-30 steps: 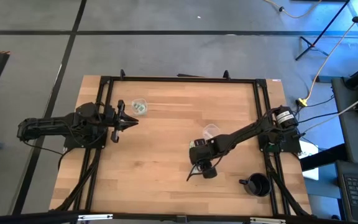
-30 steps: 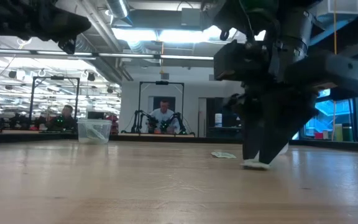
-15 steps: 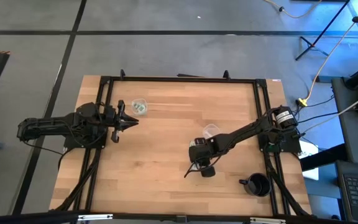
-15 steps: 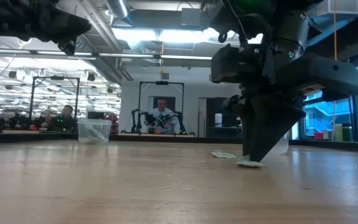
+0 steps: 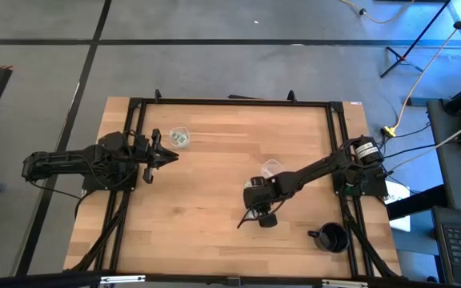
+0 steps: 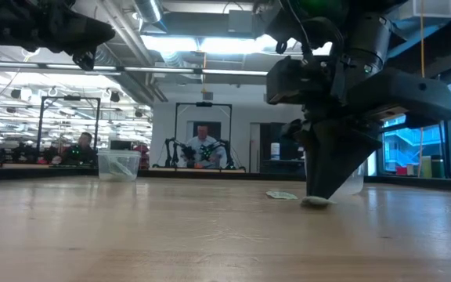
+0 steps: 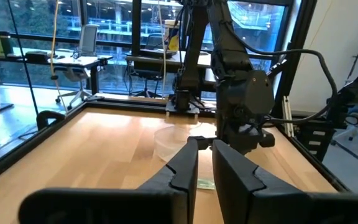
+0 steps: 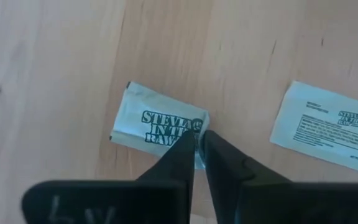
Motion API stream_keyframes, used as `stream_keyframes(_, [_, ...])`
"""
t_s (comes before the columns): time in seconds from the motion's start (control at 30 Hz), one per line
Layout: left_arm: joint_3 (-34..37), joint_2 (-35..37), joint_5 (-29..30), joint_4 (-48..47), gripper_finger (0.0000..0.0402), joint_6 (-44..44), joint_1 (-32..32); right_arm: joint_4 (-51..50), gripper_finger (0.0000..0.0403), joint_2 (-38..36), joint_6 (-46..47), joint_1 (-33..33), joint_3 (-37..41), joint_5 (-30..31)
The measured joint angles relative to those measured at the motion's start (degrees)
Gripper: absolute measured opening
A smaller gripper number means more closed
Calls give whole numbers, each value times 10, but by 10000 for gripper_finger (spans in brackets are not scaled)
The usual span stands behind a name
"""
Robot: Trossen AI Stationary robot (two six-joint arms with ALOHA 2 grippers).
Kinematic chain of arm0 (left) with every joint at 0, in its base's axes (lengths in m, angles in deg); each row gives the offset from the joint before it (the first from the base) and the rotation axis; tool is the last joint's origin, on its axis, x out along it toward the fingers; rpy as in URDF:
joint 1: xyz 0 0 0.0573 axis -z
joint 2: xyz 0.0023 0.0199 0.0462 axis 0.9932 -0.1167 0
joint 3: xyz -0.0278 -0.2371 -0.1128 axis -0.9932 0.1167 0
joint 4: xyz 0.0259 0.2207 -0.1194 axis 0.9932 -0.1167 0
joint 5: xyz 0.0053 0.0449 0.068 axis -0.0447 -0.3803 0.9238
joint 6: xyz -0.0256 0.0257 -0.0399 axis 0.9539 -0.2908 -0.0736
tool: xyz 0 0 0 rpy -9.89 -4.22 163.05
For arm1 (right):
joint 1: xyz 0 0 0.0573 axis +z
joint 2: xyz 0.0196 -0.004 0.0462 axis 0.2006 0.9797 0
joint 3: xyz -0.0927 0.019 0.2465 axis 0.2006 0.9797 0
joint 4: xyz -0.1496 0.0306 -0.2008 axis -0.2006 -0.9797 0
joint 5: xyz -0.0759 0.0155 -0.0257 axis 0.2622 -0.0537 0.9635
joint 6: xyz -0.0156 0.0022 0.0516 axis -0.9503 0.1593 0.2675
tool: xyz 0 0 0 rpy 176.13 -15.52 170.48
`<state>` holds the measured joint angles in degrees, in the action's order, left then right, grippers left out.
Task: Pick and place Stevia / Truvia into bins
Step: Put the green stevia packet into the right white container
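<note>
A black mug [image 5: 332, 238] stands near the right front corner of the wooden worktop [image 5: 206, 184]. Beyond it, a person [image 6: 204, 146] sits at another bench across the room, and an office chair [image 7: 87, 41] waits by a desk [image 7: 67, 61] at the windows.

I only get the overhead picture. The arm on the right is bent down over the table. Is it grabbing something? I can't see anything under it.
Observer: Yes. Its wrist camera shows the right gripper with its jaws closed on the corner of a Stevia packet lying flat on the wood.
Operator: Is that the only one there?
Observer: No. A second packet lies beside it, apart, with bare wood between them.
</note>
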<state>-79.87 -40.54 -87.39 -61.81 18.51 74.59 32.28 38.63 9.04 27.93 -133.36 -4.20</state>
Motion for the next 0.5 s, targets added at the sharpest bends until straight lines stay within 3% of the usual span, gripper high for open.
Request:
stream_keyframes(0.2, [0, 0, 0, 0, 43, 0, 0, -3, 17, -35, 2, 2, 2, -2])
stream_keyframes(0.5, [0, 0, 0, 0, 43, 21, 0, -25, 6, -166, -13, -29, 1, 19])
